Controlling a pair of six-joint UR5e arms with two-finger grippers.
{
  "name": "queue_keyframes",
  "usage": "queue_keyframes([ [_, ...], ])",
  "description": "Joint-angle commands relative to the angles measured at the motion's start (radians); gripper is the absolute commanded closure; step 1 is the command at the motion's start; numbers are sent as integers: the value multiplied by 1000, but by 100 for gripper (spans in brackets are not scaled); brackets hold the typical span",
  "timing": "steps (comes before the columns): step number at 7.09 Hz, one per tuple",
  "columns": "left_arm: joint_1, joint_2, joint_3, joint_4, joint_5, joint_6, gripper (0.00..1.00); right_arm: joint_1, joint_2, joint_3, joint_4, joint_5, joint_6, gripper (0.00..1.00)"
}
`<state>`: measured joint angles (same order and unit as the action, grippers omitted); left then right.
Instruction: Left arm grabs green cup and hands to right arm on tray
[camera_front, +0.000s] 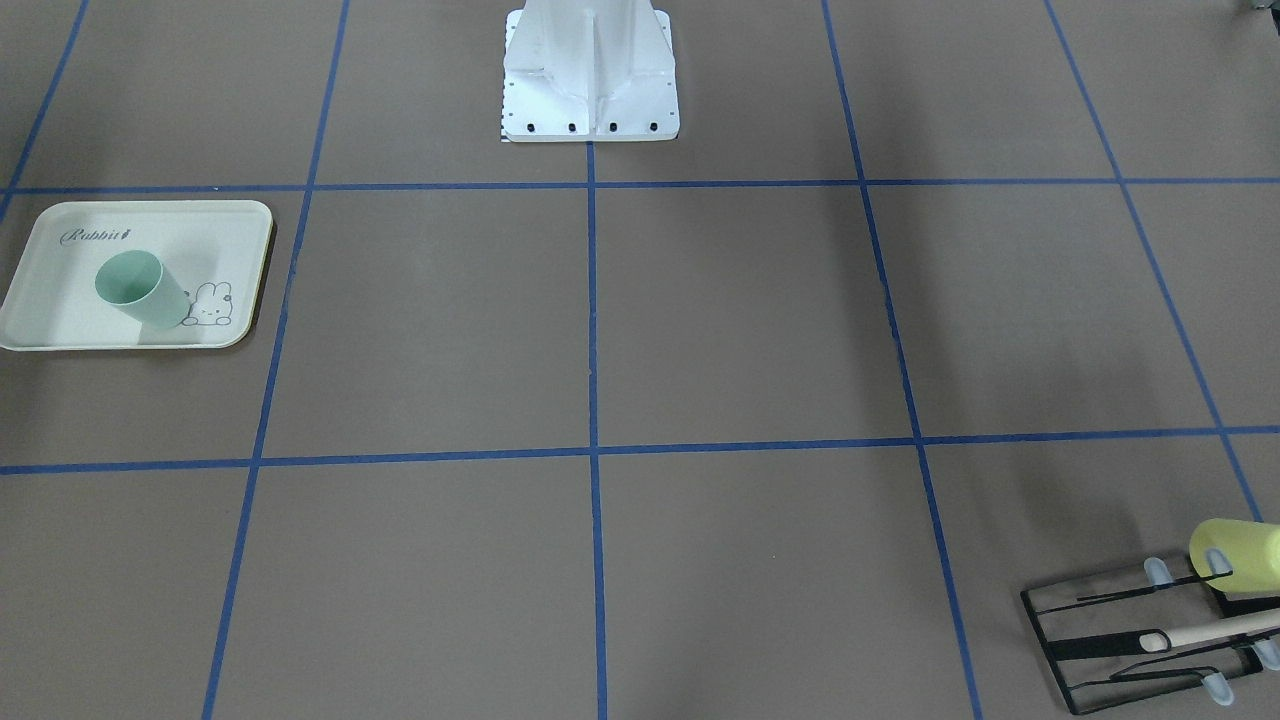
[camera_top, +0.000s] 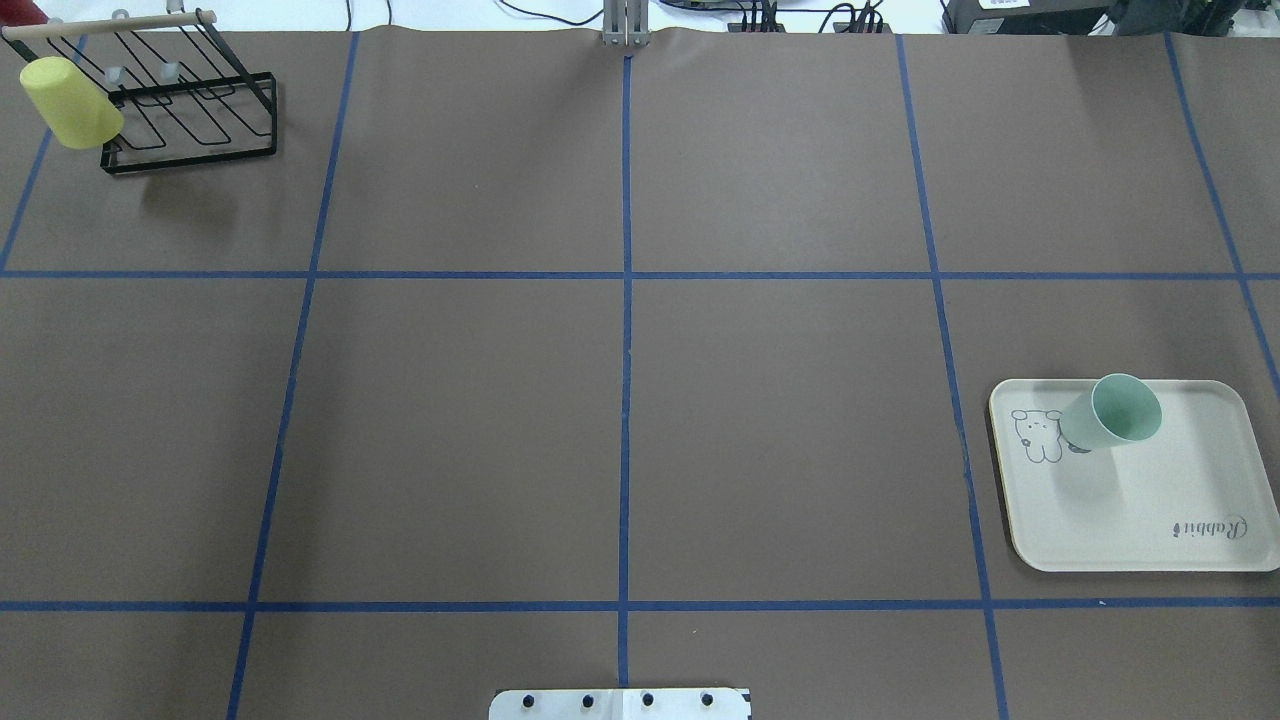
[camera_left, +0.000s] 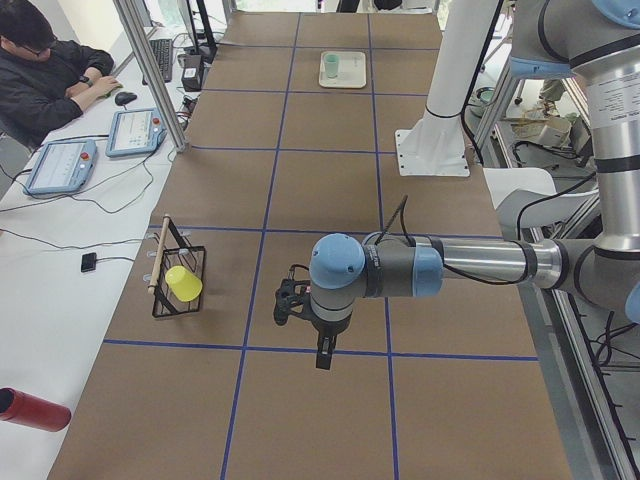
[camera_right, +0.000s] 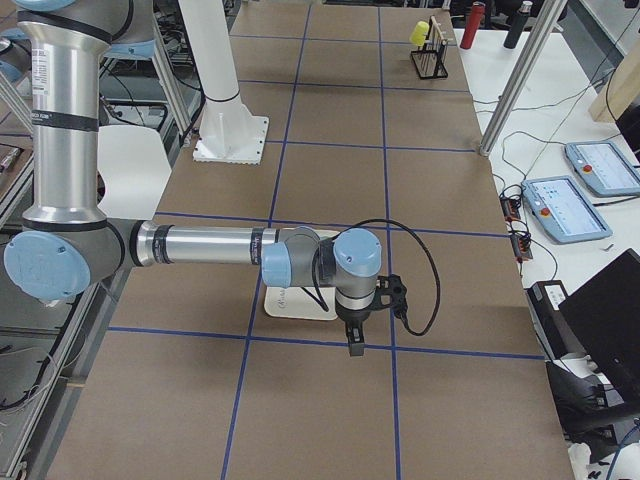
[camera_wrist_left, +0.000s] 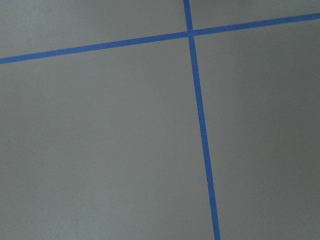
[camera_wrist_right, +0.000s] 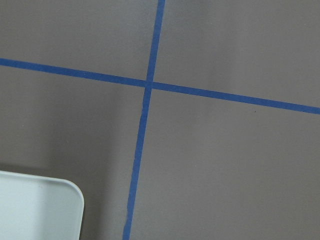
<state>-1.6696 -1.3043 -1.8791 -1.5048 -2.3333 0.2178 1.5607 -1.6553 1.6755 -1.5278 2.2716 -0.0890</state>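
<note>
The green cup (camera_top: 1110, 415) stands mouth up on the cream tray (camera_top: 1150, 500), next to the bunny drawing; in the front-facing view the green cup (camera_front: 140, 290) and the tray (camera_front: 60, 300) sit at the left. No gripper touches it. My left gripper (camera_left: 322, 360) hangs over bare table near the rack end; I cannot tell if it is open or shut. My right gripper (camera_right: 354, 348) hangs just past the tray (camera_right: 295, 305), its state also unclear. A tray corner (camera_wrist_right: 35, 210) shows in the right wrist view.
A black wire rack (camera_top: 190, 110) holds a yellow cup (camera_top: 70, 90) at the far left corner. The white robot pedestal (camera_front: 590, 80) stands mid-table. A person (camera_left: 40, 70) sits at a side bench with tablets; a red bottle (camera_left: 30, 410) stands there.
</note>
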Motion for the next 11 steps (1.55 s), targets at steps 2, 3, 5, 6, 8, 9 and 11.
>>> queue_keyframes([
  [2,4,-1,2,0,-1,0,0,-16,5,0,0,0,18,0],
  [3,4,-1,2,0,-1,0,0,-24,15,-5,0,-1,26,0],
  [5,4,-3,2,-2,-1,2,0,-24,15,-5,0,-1,26,0],
  [6,4,-1,3,-2,-1,0,0,-25,15,-5,0,-1,26,0],
  [8,4,-1,5,-3,-1,2,0,-27,17,-8,0,-1,26,0],
  [9,4,-1,6,-3,-1,0,0,-27,15,-8,0,-1,26,0],
  [11,4,-3,6,-3,-1,2,0,-28,15,-8,-2,-1,26,0],
])
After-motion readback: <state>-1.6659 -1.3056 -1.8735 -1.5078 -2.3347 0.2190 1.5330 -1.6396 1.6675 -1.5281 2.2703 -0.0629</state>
